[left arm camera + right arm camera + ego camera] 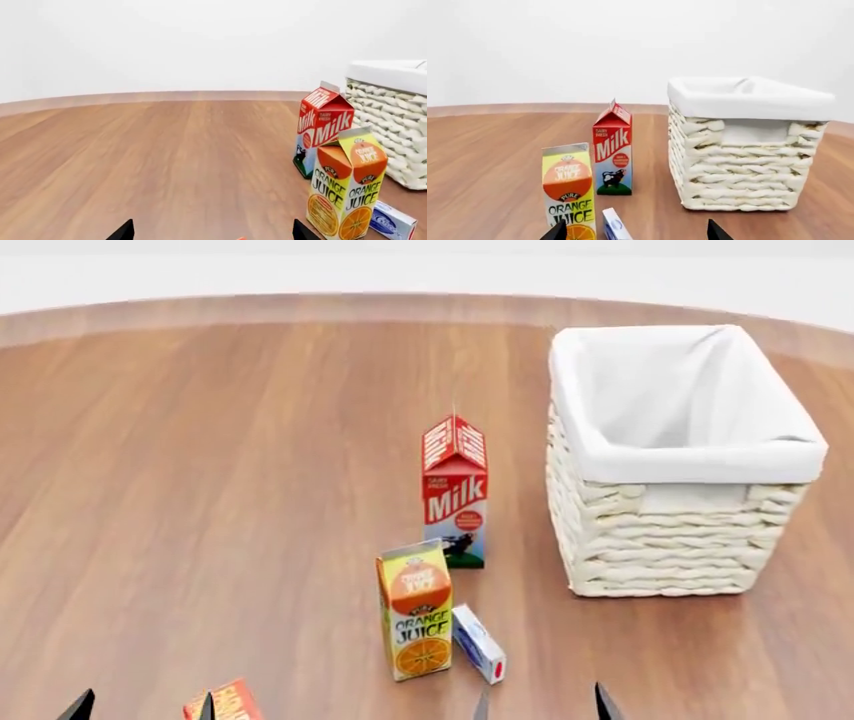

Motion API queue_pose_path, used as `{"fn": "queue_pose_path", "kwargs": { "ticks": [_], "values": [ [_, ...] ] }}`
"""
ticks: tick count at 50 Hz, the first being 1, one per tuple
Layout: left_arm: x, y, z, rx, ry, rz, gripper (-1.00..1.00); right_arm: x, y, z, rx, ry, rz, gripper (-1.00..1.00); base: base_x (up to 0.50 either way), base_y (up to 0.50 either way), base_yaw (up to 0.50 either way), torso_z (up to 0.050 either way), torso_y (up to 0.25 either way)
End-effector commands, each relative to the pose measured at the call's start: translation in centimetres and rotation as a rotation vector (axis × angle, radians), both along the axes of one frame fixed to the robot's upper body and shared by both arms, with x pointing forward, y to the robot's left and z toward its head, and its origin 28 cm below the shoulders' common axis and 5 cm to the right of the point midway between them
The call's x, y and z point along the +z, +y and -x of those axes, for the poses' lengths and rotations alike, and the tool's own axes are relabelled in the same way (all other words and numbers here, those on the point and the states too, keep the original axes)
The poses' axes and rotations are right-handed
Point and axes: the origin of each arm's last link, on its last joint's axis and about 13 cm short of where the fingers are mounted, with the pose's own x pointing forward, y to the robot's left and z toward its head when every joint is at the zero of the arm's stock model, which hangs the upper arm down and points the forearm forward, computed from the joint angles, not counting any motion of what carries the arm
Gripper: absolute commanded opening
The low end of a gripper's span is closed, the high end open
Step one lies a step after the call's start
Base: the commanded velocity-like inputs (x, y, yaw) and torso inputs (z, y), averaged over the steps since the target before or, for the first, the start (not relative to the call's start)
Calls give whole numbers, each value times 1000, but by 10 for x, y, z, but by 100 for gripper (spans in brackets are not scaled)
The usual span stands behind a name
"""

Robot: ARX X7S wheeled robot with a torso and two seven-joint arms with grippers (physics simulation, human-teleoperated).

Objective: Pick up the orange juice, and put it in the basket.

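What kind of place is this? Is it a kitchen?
Probably a simulated test tabletop, not a real kitchen: a bare wooden surface, blank white walls, and only groceries like the orange juice beside a basket.

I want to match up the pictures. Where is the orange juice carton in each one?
Head view: the orange juice carton stands low in the middle, nearer than the milk carton.
Left wrist view: lower right corner.
Right wrist view: lower left, its bottom cut off.
Shared landmark: the wicker basket, beside the milk carton in all three.
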Motion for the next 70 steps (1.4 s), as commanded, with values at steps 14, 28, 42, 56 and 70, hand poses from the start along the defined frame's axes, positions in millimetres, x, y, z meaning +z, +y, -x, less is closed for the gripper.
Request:
{"fn": "queue_pose_path", "kwargs": {
  "ticks": [14, 28, 42, 56, 70],
  "values": [
    [0, 0, 0, 0, 0, 0, 100, 2, -1, 0, 0, -8, 1, 100, 386, 0, 0, 0, 0],
    [0, 0, 0, 0, 0, 0, 100, 2, 0, 1, 4, -9, 1, 100, 388, 0, 0, 0, 1],
    [0, 0, 0, 0, 0, 0, 100, 7, 0, 2, 2, -16, -1, 100, 167, 0, 0, 0, 0],
    [0, 0, 0, 0, 0, 0, 100, 14, 8, 31, 63, -47, 5, 100, 0, 0, 0, 0, 0],
    [0, 0, 0, 0, 0, 0, 100, 18, 14, 55, 103, -82, 1, 100, 0, 0, 0, 0, 0]
  ]
}}
